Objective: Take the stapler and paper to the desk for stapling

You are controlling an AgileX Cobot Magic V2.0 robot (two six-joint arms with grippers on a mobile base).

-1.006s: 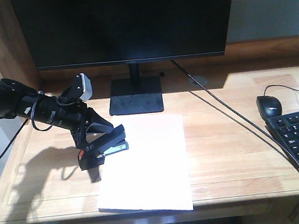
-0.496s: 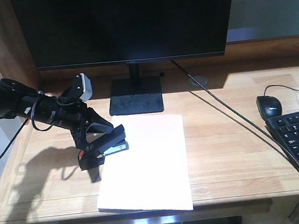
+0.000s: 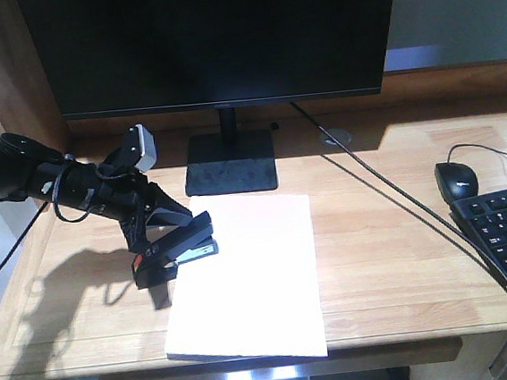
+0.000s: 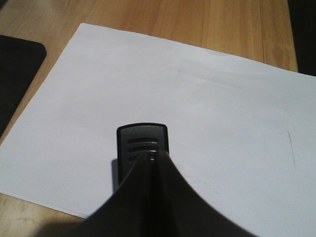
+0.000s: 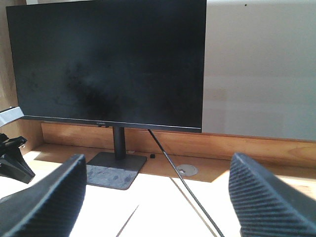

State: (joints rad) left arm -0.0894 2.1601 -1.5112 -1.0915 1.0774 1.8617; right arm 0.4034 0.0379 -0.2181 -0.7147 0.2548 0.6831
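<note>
Over the paper's [image 3: 248, 276] left edge, the left gripper [image 3: 165, 252] clamps the stapler [image 3: 187, 241].

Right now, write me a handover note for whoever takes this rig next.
Left gripper: shut on the stapler, whose front end sits over the left edge of the paper.
Right gripper: open, holding nothing, raised and facing the monitor.
The paper lies flat on the desk, in front of the monitor stand.
Done: stapler and paper are both at the desk.
Left: whether the sheet is actually between the stapler's jaws cannot be told, so check that, then press and release.
</note>
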